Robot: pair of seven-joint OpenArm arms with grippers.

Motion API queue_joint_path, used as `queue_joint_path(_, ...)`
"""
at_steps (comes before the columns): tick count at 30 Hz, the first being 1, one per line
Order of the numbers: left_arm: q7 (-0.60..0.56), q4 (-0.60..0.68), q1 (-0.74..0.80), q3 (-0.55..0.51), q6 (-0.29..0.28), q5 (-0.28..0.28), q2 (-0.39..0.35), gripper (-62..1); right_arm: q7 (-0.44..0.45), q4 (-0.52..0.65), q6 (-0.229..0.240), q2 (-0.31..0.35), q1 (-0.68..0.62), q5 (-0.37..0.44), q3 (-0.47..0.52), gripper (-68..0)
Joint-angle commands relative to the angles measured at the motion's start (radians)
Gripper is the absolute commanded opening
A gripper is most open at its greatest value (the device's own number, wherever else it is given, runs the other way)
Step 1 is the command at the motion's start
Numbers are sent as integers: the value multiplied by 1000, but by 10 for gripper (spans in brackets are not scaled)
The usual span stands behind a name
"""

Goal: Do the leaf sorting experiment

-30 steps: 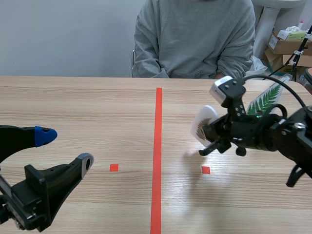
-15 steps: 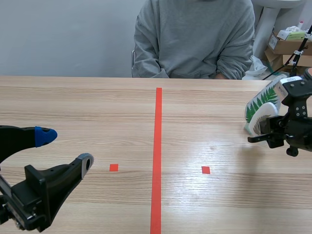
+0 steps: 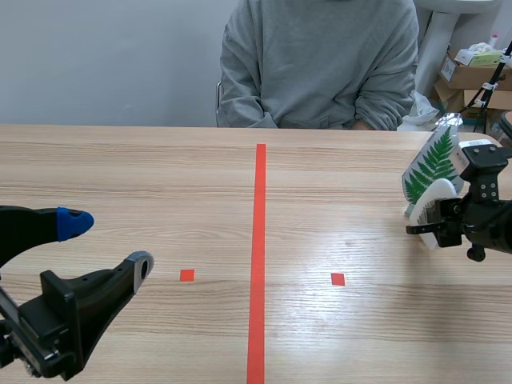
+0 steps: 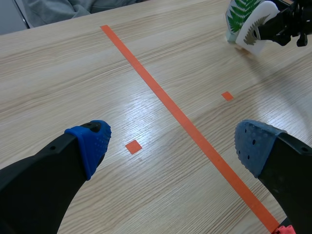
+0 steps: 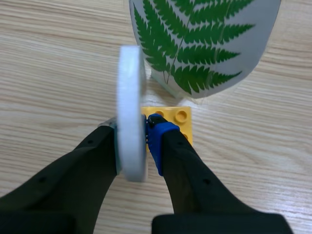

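My right gripper [image 3: 438,219] is at the table's right side, shut on a white round card [image 3: 437,206] that shows a leaf print. In the right wrist view this card [image 5: 130,122] stands edge-on between the fingers. Just ahead of it stands a fern-leaf card [image 5: 204,44], and a yellow brick shows close by the white card. The fern card [image 3: 434,162] stands upright beside the gripper. Low at the near left, my left gripper [image 3: 108,244] hangs open and holds nothing; its blue pads [image 4: 92,142] are wide apart.
A person in a grey sweatshirt [image 3: 320,64] sits across the table with arms folded. An orange-red tape line [image 3: 258,256] runs down the table's middle, with a small red square [image 3: 186,274] on either side. Cardboard boxes [image 3: 472,76] are stacked at the back right.
My right arm has carried the white round card from near the middle over to the right, beside the fern card. The left arm has not moved.
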Motion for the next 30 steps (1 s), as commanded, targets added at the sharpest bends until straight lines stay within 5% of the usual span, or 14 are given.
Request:
queue_joint_path(1,-14,16,8,-2,-2,-6,3,-67,14,31,-12,11,5,7,-1,-558)
queue_joint_path(7,-14,16,8,-2,-2,-6,3,-67,14,31,-14,11,-1,6,-1,-495)
queue_joint_path(20,-14,16,8,-2,-2,-6,2,-67,-1,31,8,10,-6,-33,-1,-80)
queue_joint_path(25,-14,16,8,-2,-2,-6,2,-67,-31,77,42,11,-47,-6,0,-69)
queue_joint_path(30,-14,16,8,-2,-2,-6,2,-67,-16,260,71,11,-202,10,15,-69)
